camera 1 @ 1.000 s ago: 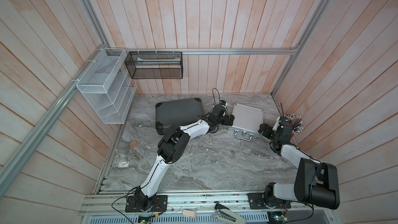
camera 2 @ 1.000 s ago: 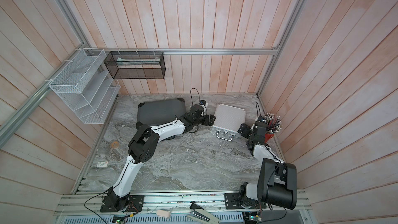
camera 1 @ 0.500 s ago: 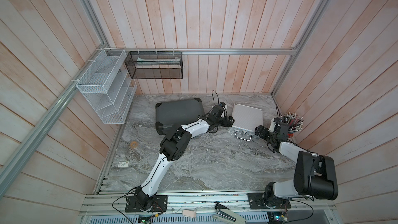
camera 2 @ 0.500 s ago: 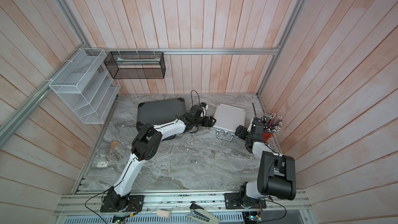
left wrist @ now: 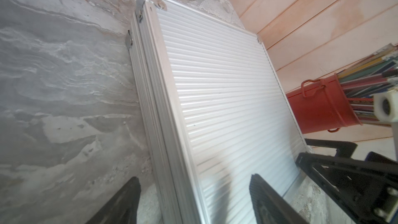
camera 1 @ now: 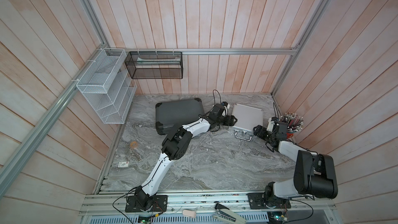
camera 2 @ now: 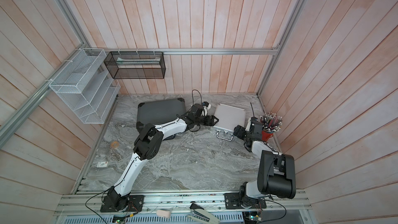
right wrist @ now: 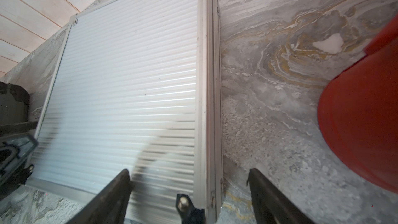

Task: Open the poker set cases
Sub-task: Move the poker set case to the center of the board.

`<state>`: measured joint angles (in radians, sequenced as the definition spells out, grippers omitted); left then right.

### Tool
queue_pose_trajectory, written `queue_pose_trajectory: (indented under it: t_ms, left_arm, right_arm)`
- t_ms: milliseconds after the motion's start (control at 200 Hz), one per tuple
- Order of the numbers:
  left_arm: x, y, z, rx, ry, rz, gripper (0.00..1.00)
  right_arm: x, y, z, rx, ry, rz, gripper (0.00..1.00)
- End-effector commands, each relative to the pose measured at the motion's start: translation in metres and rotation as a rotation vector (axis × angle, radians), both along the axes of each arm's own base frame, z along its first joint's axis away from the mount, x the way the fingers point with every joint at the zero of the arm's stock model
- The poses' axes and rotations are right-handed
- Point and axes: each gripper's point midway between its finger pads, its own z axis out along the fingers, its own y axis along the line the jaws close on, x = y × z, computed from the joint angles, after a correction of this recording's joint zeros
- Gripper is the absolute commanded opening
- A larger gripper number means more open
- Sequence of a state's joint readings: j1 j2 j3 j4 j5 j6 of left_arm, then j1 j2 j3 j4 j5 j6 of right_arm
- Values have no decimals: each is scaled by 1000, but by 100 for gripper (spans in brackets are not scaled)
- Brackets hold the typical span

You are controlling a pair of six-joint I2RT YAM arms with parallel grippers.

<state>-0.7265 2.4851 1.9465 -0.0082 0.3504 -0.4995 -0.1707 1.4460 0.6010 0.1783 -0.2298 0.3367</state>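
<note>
Both sets of jaws are spread wide and hold nothing. In both top views I see the left gripper (camera 1: 231, 121) (camera 2: 212, 120) at one side of the silver ribbed case (camera 1: 247, 115) (camera 2: 229, 117) and the right gripper (camera 1: 258, 130) (camera 2: 238, 130) at its other side. That case lies flat and shut on the marble table (camera 1: 215, 164), and the dark grey case (camera 1: 178, 113) lies shut beside it, partly under my left arm. In the left wrist view the left gripper (left wrist: 193, 177) sits over its side edge, one finger above the lid, one above the table. In the right wrist view the right gripper (right wrist: 189, 171) sits over the other edge, a red pencil cup (right wrist: 366, 115) close by.
</note>
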Motion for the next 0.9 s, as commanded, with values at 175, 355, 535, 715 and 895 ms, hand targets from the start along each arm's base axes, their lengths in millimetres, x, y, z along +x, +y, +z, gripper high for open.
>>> queue_pose_trajectory:
  t_ms: [175,355,535,715,895]
  left_arm:
    - [1,-9,-10,-32,43,-31,77]
    - [-1,-11,-12,-38,60,-34,72]
    - [-10,-15,-8,-72,86,-67,57]
    - [-23,-16,1,-102,84,-88,49]
    - [-33,-8,9,-126,77,-71,49]
  right_arm:
    - [1,7,-2,13,16,36,84]
    - [3,10,-2,23,13,49,83]
    - [7,19,1,40,4,90,81]
    - [11,35,3,50,-1,145,76]
    - [13,47,6,56,-7,181,71]
